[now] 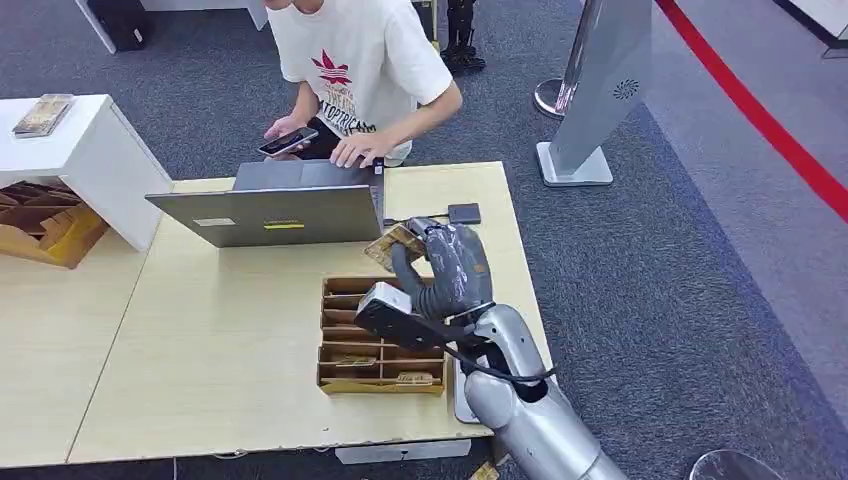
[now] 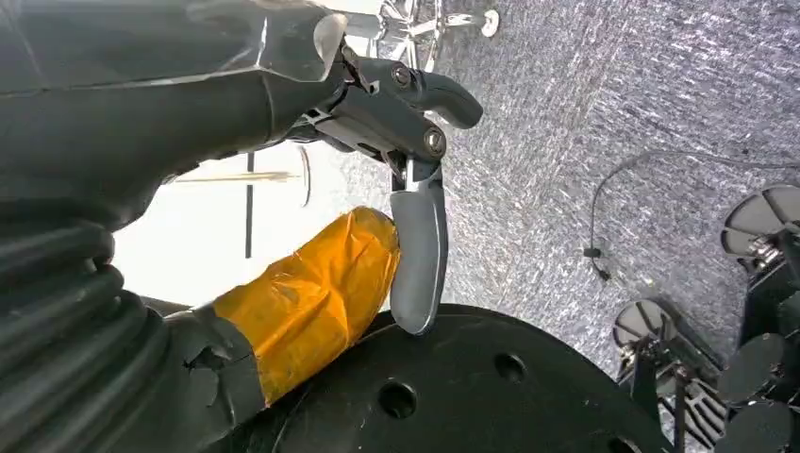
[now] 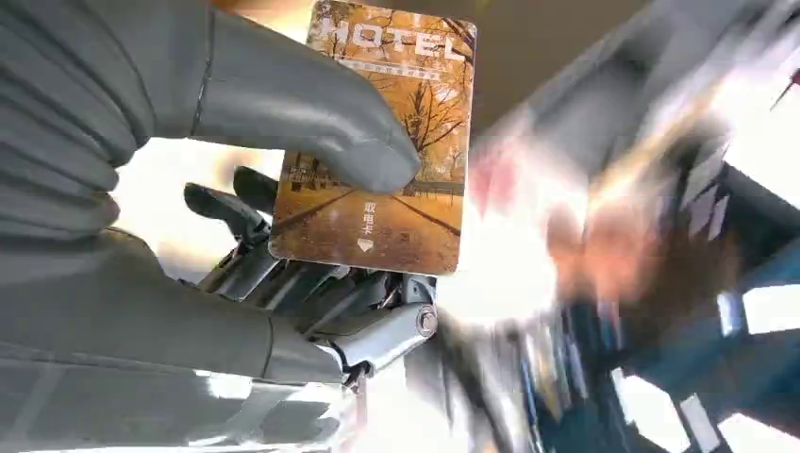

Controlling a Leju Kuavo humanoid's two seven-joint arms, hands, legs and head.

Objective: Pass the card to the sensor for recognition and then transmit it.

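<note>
Head view: your table [image 1: 230, 340] holds a laptop [image 1: 270, 212] at 12 o'clock, card tray [image 1: 375, 340] center. Your right hand [image 1: 440, 265] pinches the hotel card [image 3: 382, 142], thumb over fingers, w/ sensor [image 1: 464, 213] at its 1 o'clock. Left hand [image 2: 283, 142]: empty.

The left hand [image 2: 283, 189], its thumb taped orange, hangs empty above grey carpet [image 2: 604, 104].

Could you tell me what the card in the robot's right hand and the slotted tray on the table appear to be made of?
The card looks like glossy printed plastic: it stays flat and rigid in the right hand, with a sharp photo print and "HOTEL" lettering. The tray looks like matte brown cardboard, possibly thin wood, with thin dividers.
</note>
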